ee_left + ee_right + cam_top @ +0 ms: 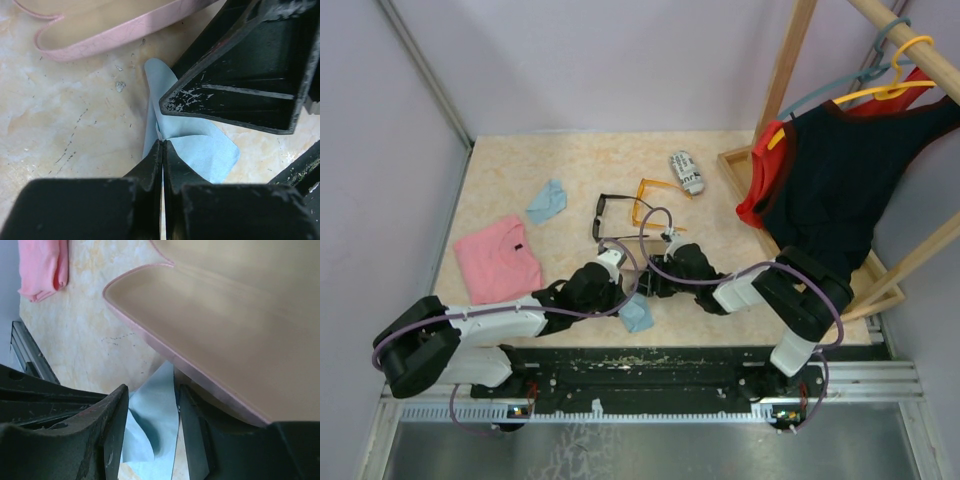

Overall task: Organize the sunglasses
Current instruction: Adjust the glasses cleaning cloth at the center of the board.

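Observation:
The black-framed sunglasses [603,216] and the orange-framed sunglasses [655,196] lie unfolded on the table, beyond both grippers. My left gripper [623,290] [163,143] is shut, pinching a light blue cloth [200,147] at its tips. My right gripper [652,283] [152,392] is open, its fingers on either side of the same blue cloth [157,415]. The open pink case [225,325] [115,35] lies right beside both grippers; its rim sits over the right finger. In the top view the arms hide the case.
A black-and-white printed case [687,172] lies at the back. A second blue cloth [547,200] and a folded pink garment [498,258] lie at the left. A wooden rack [790,70] with hanging black and red clothes [820,170] stands at the right.

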`<state>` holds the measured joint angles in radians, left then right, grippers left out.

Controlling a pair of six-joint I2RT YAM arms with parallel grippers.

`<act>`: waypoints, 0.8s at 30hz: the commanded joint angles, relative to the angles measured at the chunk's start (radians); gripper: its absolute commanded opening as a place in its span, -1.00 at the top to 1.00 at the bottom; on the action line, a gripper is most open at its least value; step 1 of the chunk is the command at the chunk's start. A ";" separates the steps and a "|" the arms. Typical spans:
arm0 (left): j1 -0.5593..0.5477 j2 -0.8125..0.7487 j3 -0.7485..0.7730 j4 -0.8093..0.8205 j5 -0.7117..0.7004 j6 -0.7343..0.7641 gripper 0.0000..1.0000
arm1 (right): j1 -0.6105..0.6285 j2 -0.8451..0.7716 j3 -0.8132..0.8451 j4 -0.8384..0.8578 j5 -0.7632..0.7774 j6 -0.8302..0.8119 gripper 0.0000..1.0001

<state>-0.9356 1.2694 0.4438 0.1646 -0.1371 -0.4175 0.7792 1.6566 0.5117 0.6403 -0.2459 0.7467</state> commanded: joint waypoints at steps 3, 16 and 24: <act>0.004 -0.021 -0.003 0.015 0.010 0.014 0.98 | 0.008 0.045 0.047 0.075 -0.028 0.014 0.13; 0.006 -0.050 -0.009 -0.007 -0.018 0.007 0.98 | 0.009 -0.051 0.015 0.052 0.000 0.004 0.99; 0.007 -0.136 -0.027 -0.042 -0.037 -0.001 0.98 | 0.010 -0.160 -0.018 -0.079 0.077 -0.028 1.00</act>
<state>-0.9352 1.1812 0.4332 0.1383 -0.1570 -0.4145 0.7792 1.5616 0.5083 0.6025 -0.2176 0.7502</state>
